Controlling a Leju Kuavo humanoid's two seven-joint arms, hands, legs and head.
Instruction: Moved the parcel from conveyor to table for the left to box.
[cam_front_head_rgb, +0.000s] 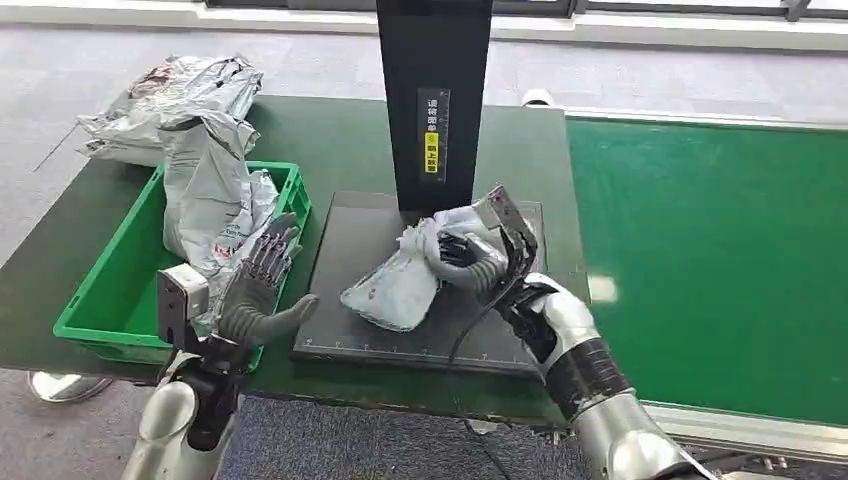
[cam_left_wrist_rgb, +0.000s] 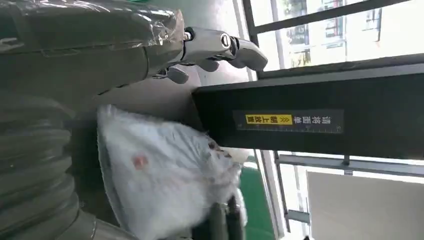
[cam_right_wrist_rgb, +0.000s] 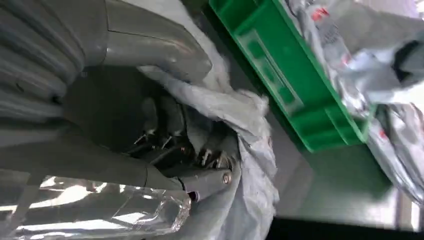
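Note:
A grey plastic parcel (cam_front_head_rgb: 398, 283) lies on the black scale plate (cam_front_head_rgb: 345, 260) in front of the black post. My right hand (cam_front_head_rgb: 478, 258) is letting go of its upper right end, fingers still in the crumpled plastic (cam_right_wrist_rgb: 235, 107). My left hand (cam_front_head_rgb: 258, 290) hovers open between the green bin and the plate, a short way left of the parcel, fingers spread and touching nothing. In the left wrist view the parcel (cam_left_wrist_rgb: 165, 172) lies beyond my left hand (cam_left_wrist_rgb: 200, 47).
A green bin (cam_front_head_rgb: 120, 300) at the left holds several grey parcels (cam_front_head_rgb: 210, 200); more are piled behind it (cam_front_head_rgb: 175, 100). The black post (cam_front_head_rgb: 433, 100) stands behind the plate. The green conveyor belt (cam_front_head_rgb: 720, 260) runs along the right.

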